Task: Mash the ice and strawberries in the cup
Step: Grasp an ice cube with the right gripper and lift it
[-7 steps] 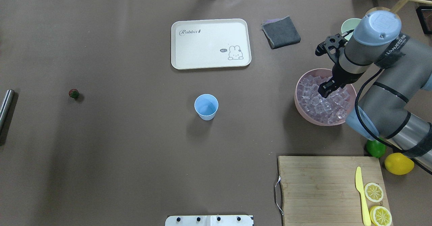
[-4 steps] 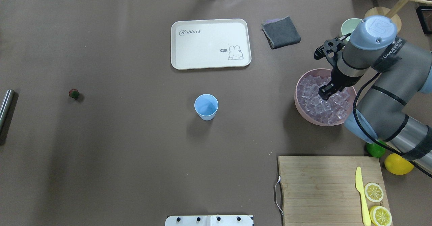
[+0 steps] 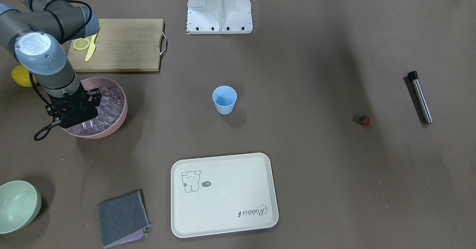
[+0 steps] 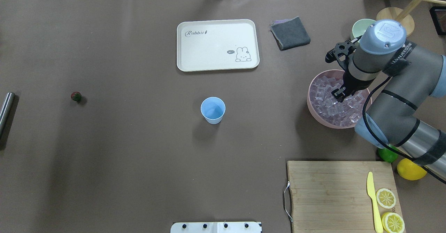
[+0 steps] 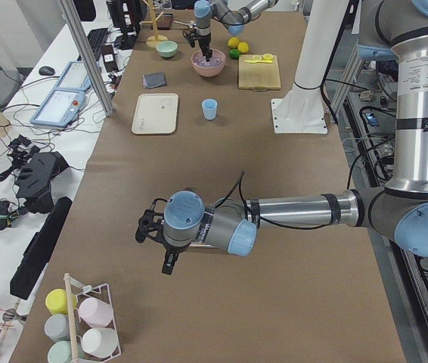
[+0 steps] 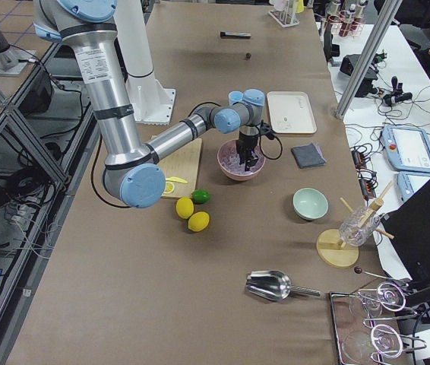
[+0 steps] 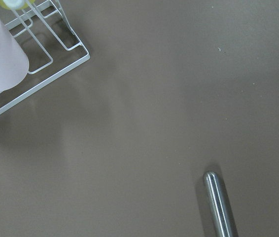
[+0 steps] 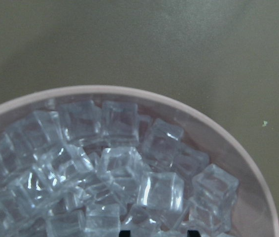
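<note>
The light-blue cup (image 4: 213, 109) stands upright mid-table, and nothing shows inside it. The strawberry (image 4: 76, 96) lies alone far out on the left side. The ice (image 8: 120, 163) fills the pink bowl (image 4: 309, 99) at the right. My right gripper (image 4: 337, 95) is lowered into that ice. In the right wrist view its two dark tips (image 8: 158, 233) stand apart at the bottom edge, open, with cubes between them. My left gripper (image 5: 165, 261) shows only in the exterior left view, hovering well above bare table, and I cannot tell its state.
A steel muddler rod (image 4: 5, 113) lies at the far left edge. A cream tray (image 4: 217, 45), grey cloth (image 4: 290, 33) and pale-green bowl (image 4: 359, 27) sit at the back. A cutting board (image 4: 331, 191) with a knife and lemon slices, a lime (image 4: 386, 153) and a lemon (image 4: 411, 169) are front right.
My right gripper has sunk deeper into the ice and shifted slightly right. The pink bowl has slid a little right with it.
</note>
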